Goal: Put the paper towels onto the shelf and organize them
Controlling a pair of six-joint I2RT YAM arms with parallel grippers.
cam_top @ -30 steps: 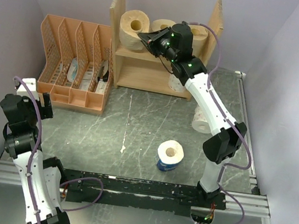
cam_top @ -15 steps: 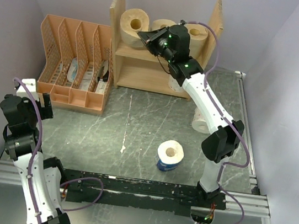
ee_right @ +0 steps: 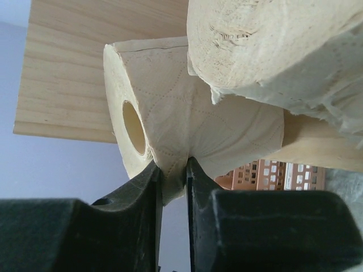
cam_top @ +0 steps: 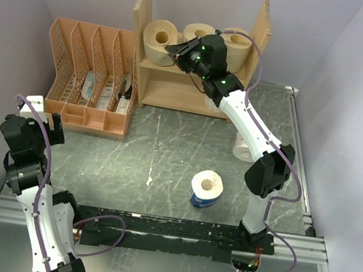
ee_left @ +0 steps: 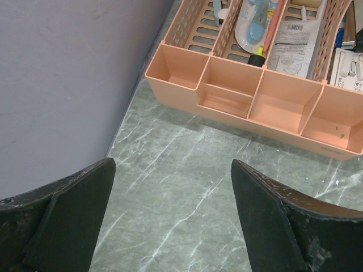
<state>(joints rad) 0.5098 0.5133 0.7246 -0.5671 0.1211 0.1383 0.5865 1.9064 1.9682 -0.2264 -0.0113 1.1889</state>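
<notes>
The wooden shelf (cam_top: 259, 32) stands at the back. Three tan paper towel rolls sit in a row on its upper tier: left (cam_top: 158, 39), middle (cam_top: 197, 31), right (cam_top: 240, 43). My right gripper (cam_top: 174, 49) is shut on the left tan roll (ee_right: 170, 107), pinching its outer wrap between the fingertips (ee_right: 152, 175) against the shelf's left panel (ee_right: 96, 68). The middle tan roll (ee_right: 283, 45) is next to it. A white roll (cam_top: 208, 101) shows partly on the lower tier. Another white roll (cam_top: 241, 146) and the blue-wrapped roll (cam_top: 206, 188) stand on the table. My left gripper (ee_left: 173, 218) is open and empty.
An orange lattice file organizer (cam_top: 92, 76) holding papers and pens stands left of the shelf; it also shows in the left wrist view (ee_left: 255, 96). Purple walls close in the left, back and right. A black rail (cam_top: 175, 230) runs along the near edge.
My right gripper has moved slightly down with the tan roll. The left arm has not moved.
</notes>
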